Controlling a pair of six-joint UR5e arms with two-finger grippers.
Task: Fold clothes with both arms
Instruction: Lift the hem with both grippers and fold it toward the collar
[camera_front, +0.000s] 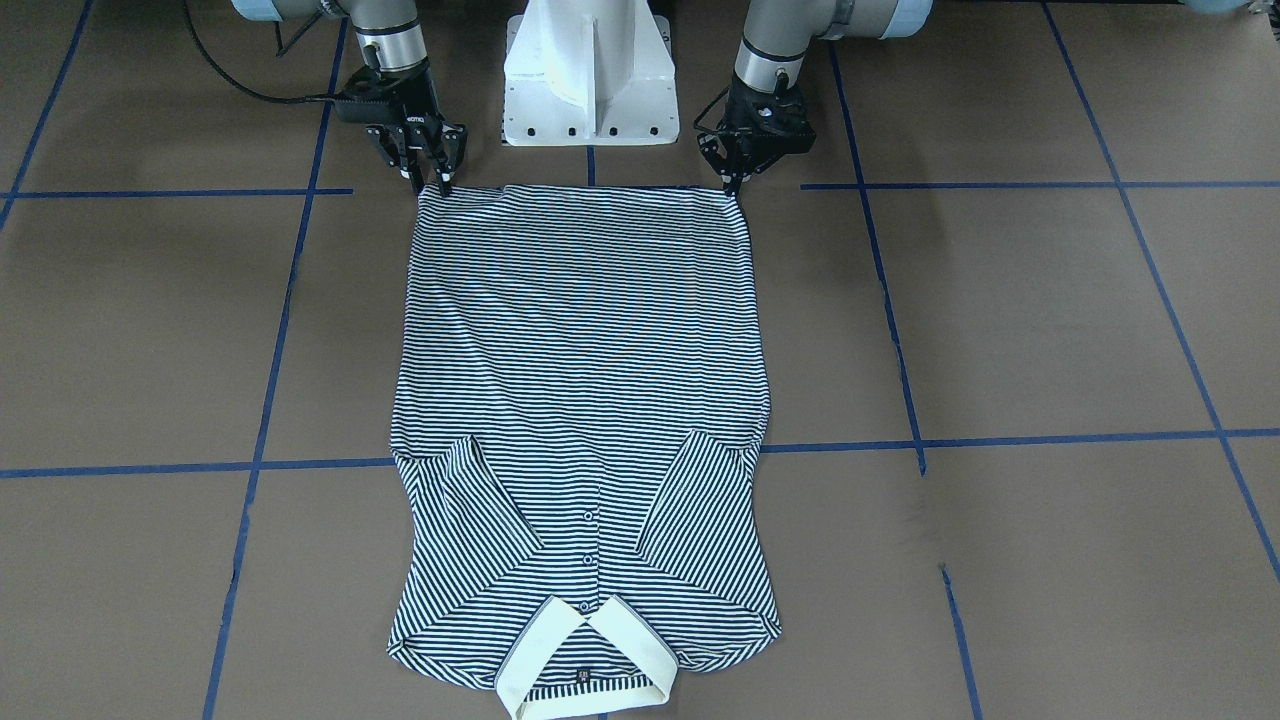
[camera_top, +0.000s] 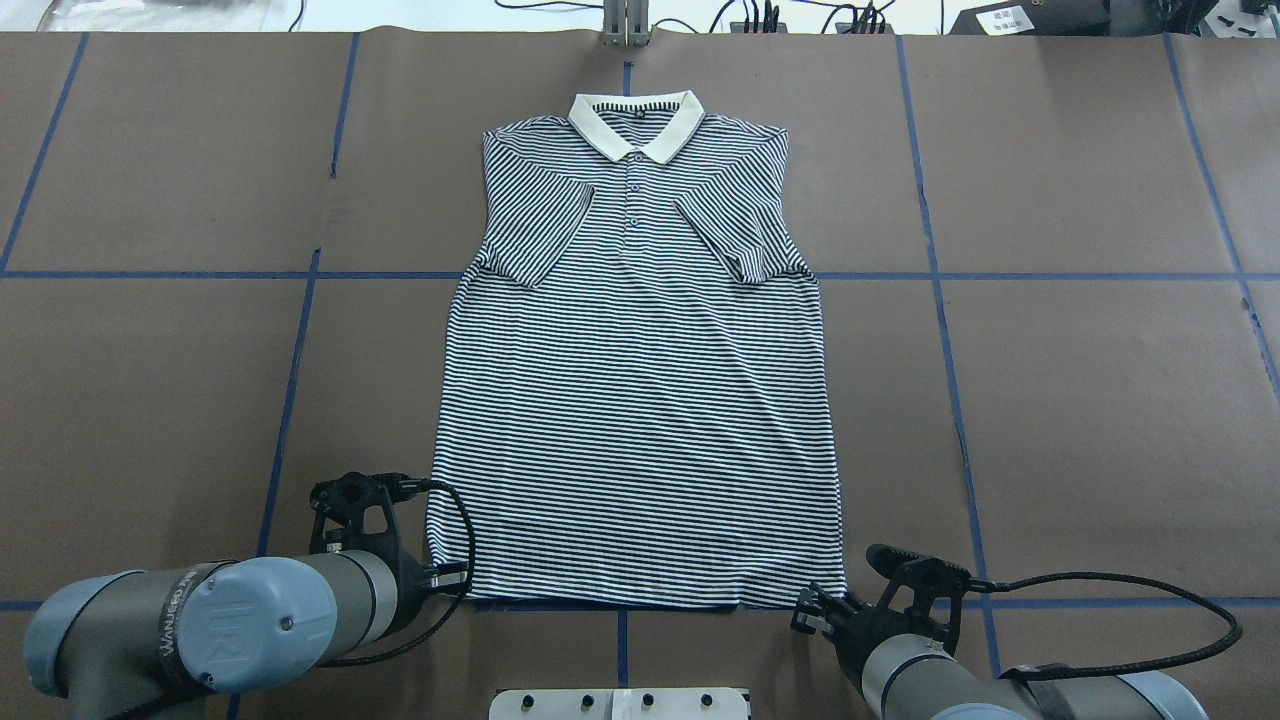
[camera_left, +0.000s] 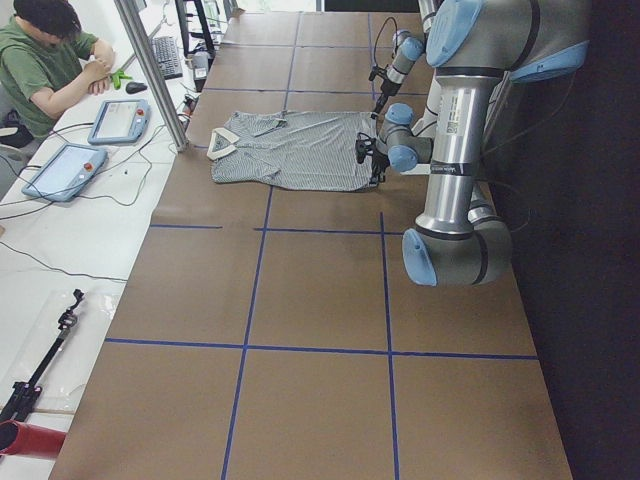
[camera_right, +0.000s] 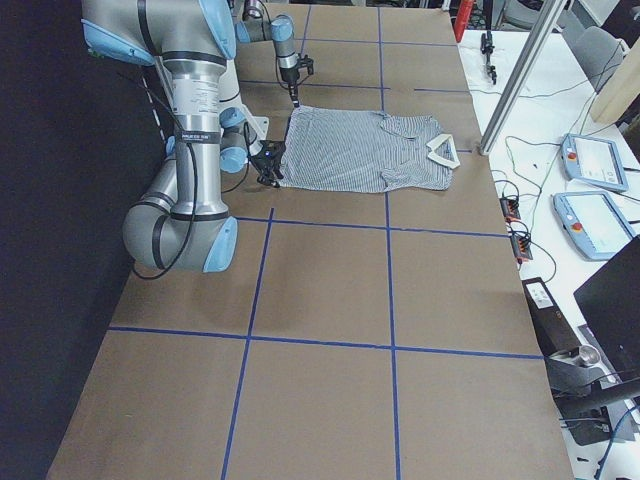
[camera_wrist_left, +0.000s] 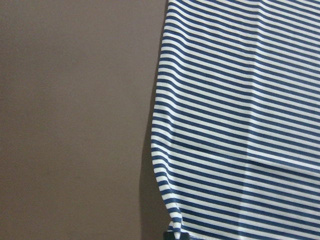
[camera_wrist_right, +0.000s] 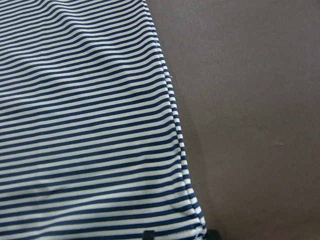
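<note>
The striped polo shirt lies flat and face up on the brown table. Its cream collar is at the far side and both sleeves are folded in over the chest. The hem runs along the side near the robot. My left gripper is shut on the hem's left corner, which puckers at a fingertip. My right gripper is closing on the other hem corner. Both corners stay low at the table.
The white pedestal base stands just behind the hem, between the arms. Blue tape lines grid the brown table. A person sits at a side table with teach pendants beyond a metal post.
</note>
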